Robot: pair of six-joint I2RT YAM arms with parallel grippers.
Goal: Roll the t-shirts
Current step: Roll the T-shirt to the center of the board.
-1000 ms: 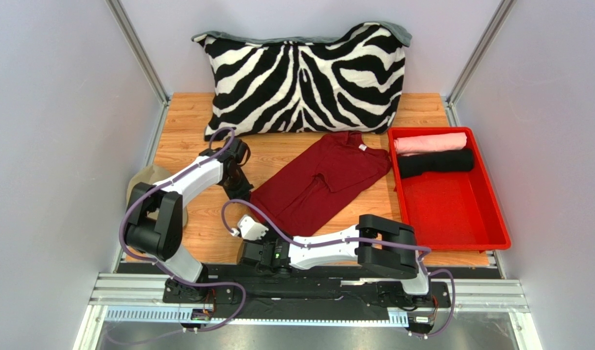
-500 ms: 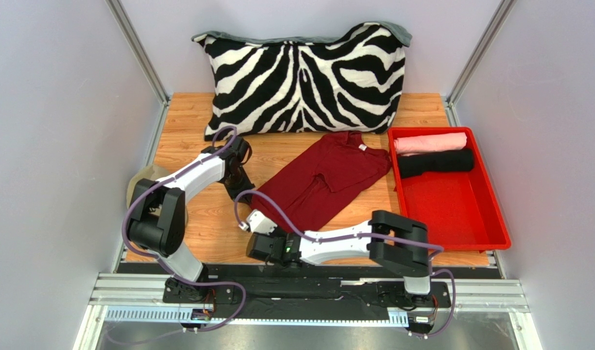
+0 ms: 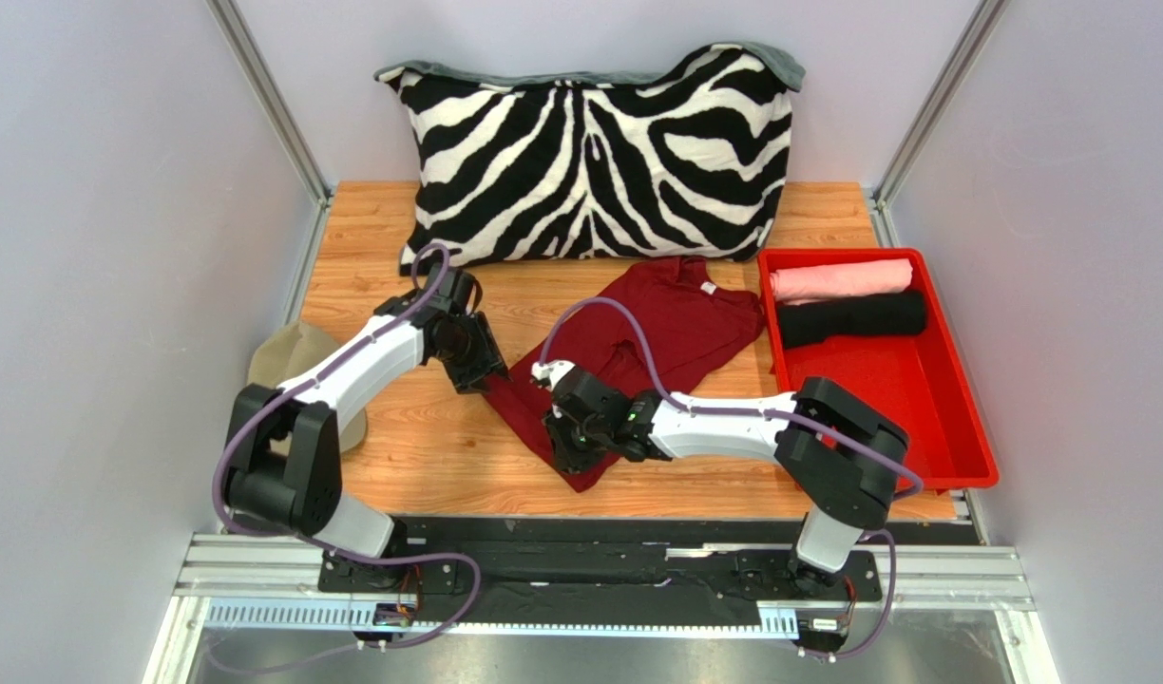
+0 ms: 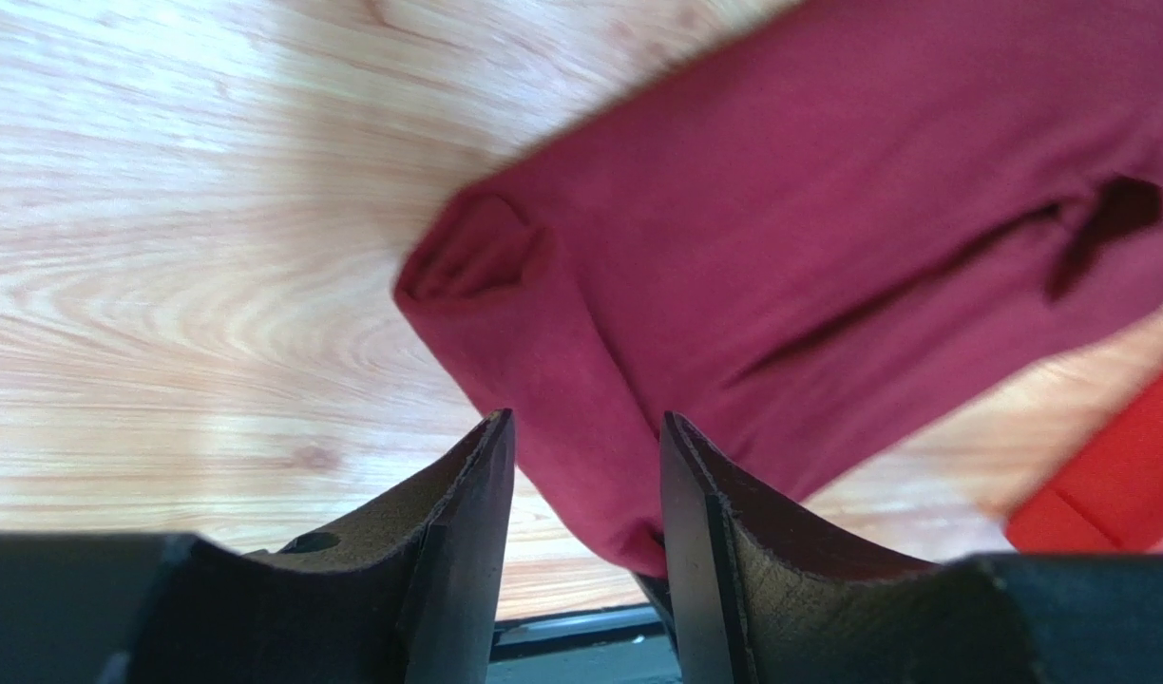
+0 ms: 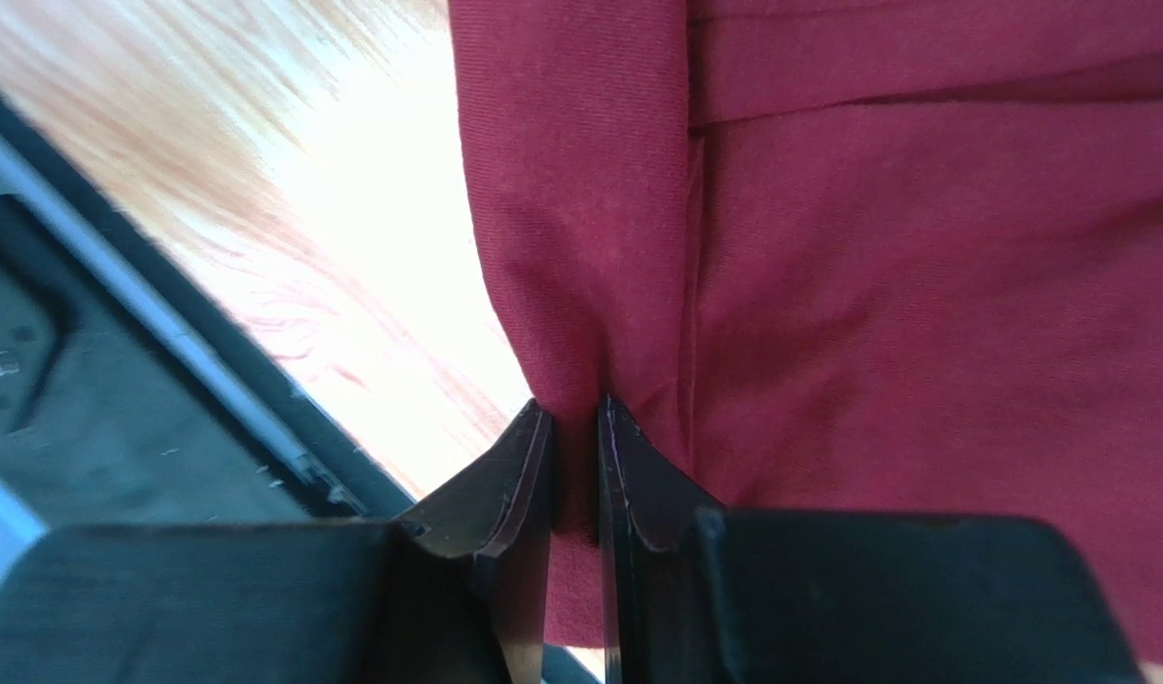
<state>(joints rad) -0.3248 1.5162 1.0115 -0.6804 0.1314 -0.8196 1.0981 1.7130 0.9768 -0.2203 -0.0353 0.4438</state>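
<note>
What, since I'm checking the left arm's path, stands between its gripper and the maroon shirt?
Nothing visible. The left gripper is open right at the edge of the maroon shirt. The right gripper pinches its near hem.

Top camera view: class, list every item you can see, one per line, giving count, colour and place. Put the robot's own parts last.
maroon t-shirt: one, dark red, spread at the table's middle
pink t-shirt: one, pale pink, rolled, at the far end of the tray
black t-shirt: one, black, rolled, in the tray just nearer than the pink one
tray: one, red, right side of the table
pillow: one, black and white zebra stripes, against the back wall
cap: one, khaki, left edge, partly behind the left arm
table: one, light wood
left claw: one, black, open at the maroon shirt's left edge
right claw: one, black, pinching the maroon shirt's near edge
</note>
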